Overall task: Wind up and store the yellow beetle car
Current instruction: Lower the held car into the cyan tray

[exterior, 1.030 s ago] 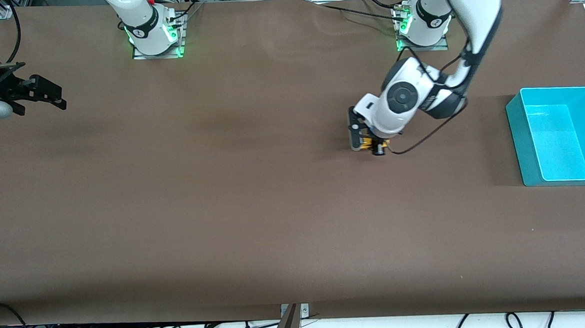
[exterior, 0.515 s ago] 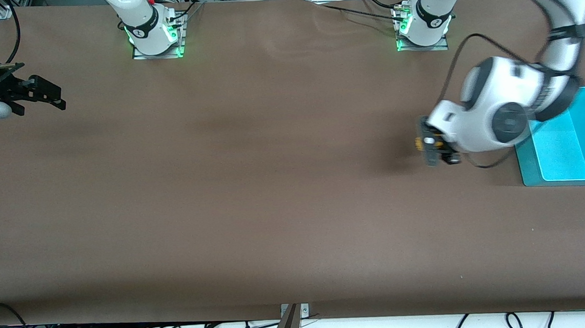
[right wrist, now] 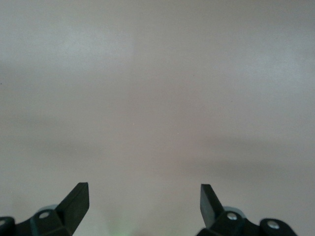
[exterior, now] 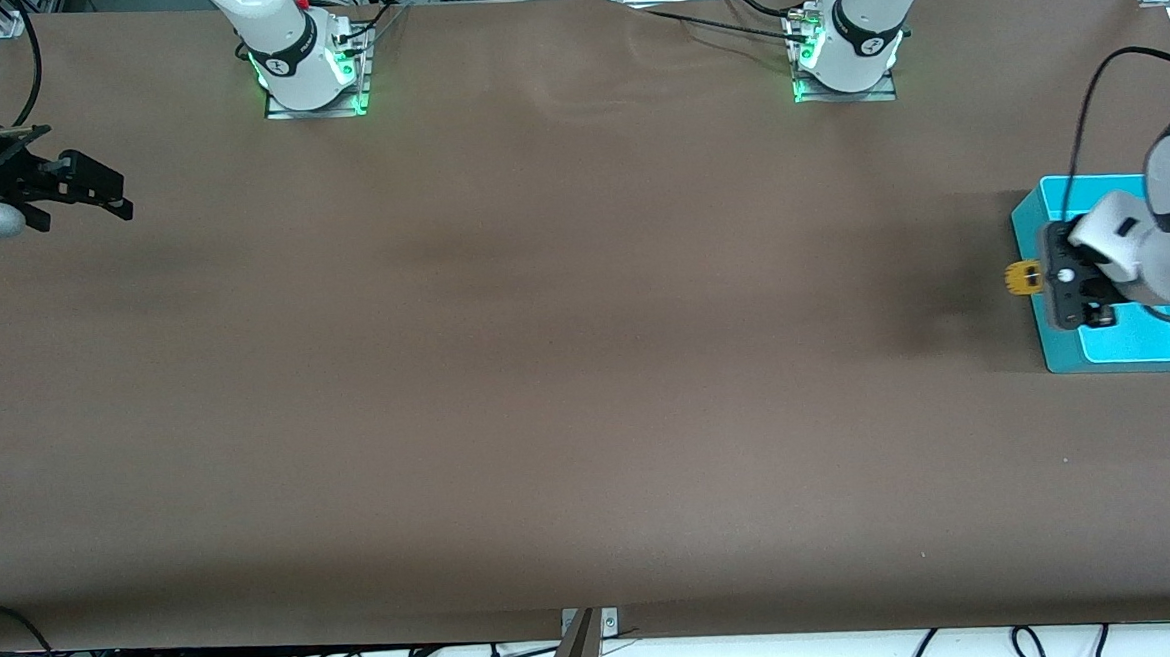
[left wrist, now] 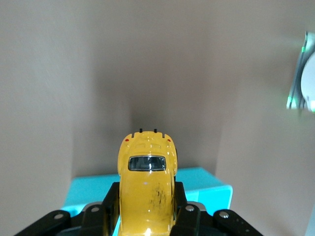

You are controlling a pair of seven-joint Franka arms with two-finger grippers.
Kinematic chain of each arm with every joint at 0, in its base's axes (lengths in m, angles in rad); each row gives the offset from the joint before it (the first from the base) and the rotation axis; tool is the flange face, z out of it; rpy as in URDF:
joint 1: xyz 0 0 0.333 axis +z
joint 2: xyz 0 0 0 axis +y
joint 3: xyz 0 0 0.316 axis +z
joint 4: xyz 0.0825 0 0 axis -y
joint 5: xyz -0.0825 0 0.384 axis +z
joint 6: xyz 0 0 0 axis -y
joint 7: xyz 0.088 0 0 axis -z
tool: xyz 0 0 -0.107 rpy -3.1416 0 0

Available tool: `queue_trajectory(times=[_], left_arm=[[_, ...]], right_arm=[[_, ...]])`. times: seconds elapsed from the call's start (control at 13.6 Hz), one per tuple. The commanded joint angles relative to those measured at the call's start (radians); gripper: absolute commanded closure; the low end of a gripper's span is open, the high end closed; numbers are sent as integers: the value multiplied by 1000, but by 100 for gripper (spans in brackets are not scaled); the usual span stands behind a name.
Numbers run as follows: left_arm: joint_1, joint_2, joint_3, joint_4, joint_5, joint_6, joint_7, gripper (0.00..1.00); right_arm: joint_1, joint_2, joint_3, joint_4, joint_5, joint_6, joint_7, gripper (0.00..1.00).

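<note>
At the left arm's end of the table, the left gripper (exterior: 1066, 288) hangs in the air over the rim of the teal bin (exterior: 1065, 356), with the yellow beetle car (exterior: 1023, 277) clamped between its fingers. In the front view the car pokes out from the gripper over the bin's edge toward the middle of the table, so it is right at the wall of the bin rather than down inside it. The left wrist view shows the grip more closely: the yellow beetle car (left wrist: 146, 187) sits squeezed between the two black fingers (left wrist: 184, 214), its rounded roof and dark window facing the camera and a scuffed patch on the paint, with a corner of the teal bin (left wrist: 204, 184) showing underneath it. The brown table (exterior: 547, 371) spreads out bare around it. At the right arm's end, the right gripper (exterior: 87, 189) waits up off the table by the edge, and in its own wrist view the right gripper (right wrist: 144, 201) has its fingers spread well apart with nothing between them. Farther from the camera, both arm bases glow green.
</note>
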State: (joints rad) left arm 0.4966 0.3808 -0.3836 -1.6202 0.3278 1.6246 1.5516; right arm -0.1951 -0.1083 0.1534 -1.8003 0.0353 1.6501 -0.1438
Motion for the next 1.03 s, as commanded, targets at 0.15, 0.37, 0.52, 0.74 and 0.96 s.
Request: queue_trajectory(times=[0.15, 0.37, 0.52, 0.74, 0.96], left_arm=[[189, 116, -17, 13, 160, 136, 174, 95], [243, 144, -15, -10, 198, 198, 203, 99], [287, 162, -17, -67, 212, 295, 203, 99], [335, 168, -17, -142, 229, 423, 205, 99], [365, 184, -17, -202, 247, 535, 205, 99]], right_arm=[[-3, 12, 1, 30, 6, -27, 6, 0], [-3, 13, 0, 30, 6, -27, 6, 0], [-3, 13, 0, 32, 6, -27, 6, 0], [-3, 13, 0, 30, 6, -27, 6, 0], [-4, 15, 0, 30, 6, -26, 6, 0]])
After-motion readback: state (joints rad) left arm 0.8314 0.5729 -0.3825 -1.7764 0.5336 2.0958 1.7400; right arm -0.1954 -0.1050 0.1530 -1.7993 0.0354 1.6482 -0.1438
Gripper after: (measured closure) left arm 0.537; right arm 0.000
